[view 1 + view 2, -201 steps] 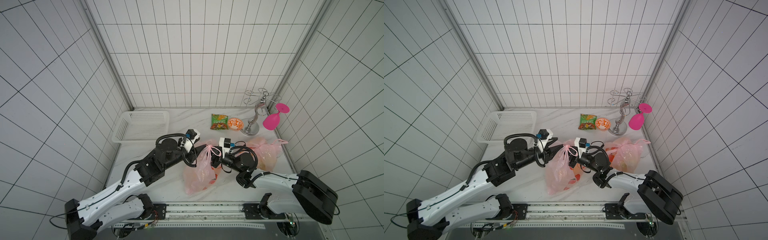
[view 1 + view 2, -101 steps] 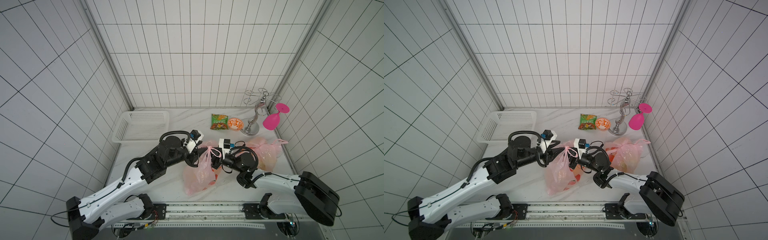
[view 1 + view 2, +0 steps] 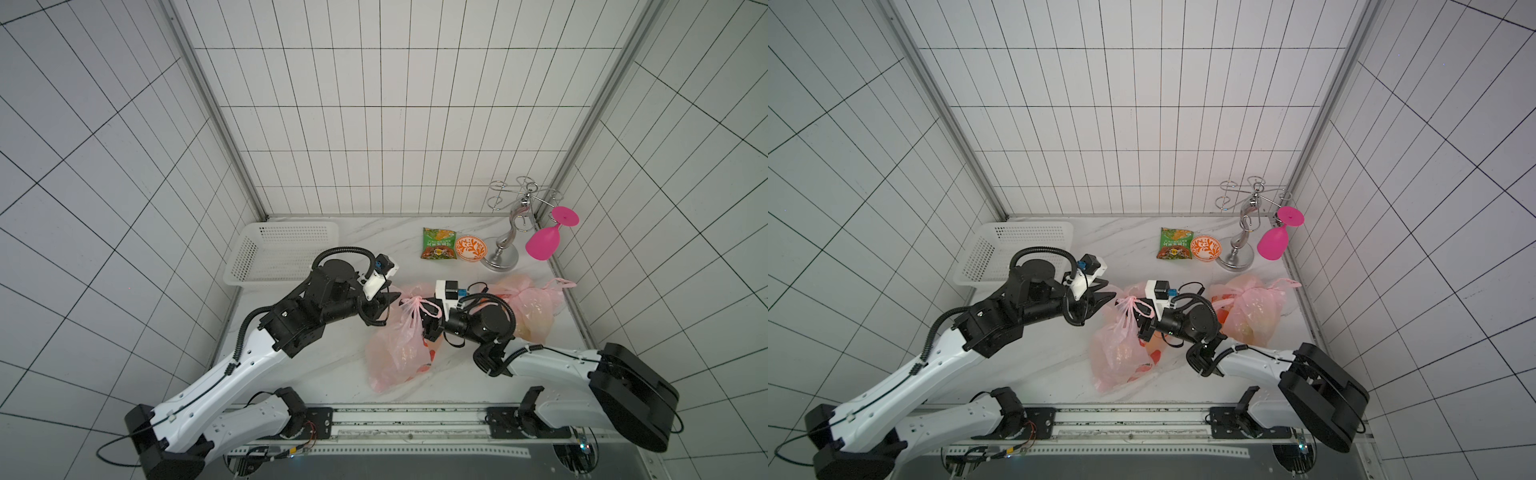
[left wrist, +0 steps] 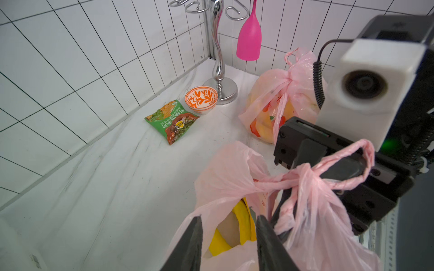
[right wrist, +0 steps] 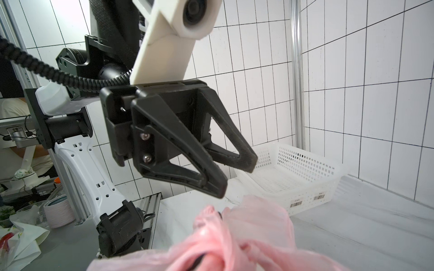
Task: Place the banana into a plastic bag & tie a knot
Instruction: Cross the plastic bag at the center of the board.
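- The bag (image 3: 395, 357) (image 3: 1119, 353) (image 4: 225, 169) (image 5: 253, 223), thin pink plastic, lies on the table (image 3: 332, 353) between the two arms. Its handles are pulled up into a twisted bunch at the top.
- The banana (image 4: 245, 218) shows only in the left wrist view, as a yellow shape inside the bag's gaping mouth. In both top views the plastic blurs it.
- The right gripper (image 3: 428, 328) (image 3: 1144, 328) is closed on the bag's bunched handles. In the left wrist view one handle loop wraps around its black finger (image 4: 340, 169).
- The left gripper (image 3: 392, 297) (image 3: 1106, 293) (image 4: 229, 218) (image 5: 234, 176) has its jaws apart with nothing between them, as the right wrist view shows plainly.
- The left gripper sits just beside the handle bunch, on the side away from the right gripper. Its two fingers point down at the bag's mouth, with the banana showing in the gap between them. Whether they touch the plastic cannot be told.
- A second bag (image 3: 528, 307), tied shut, lies behind the right arm near the wall.
- Toward the back stand a white basket (image 3: 282, 249), a green snack packet (image 3: 438, 243), an orange bowl (image 3: 470, 248) and a metal rack (image 3: 505, 249) holding a pink glass (image 3: 542, 245).
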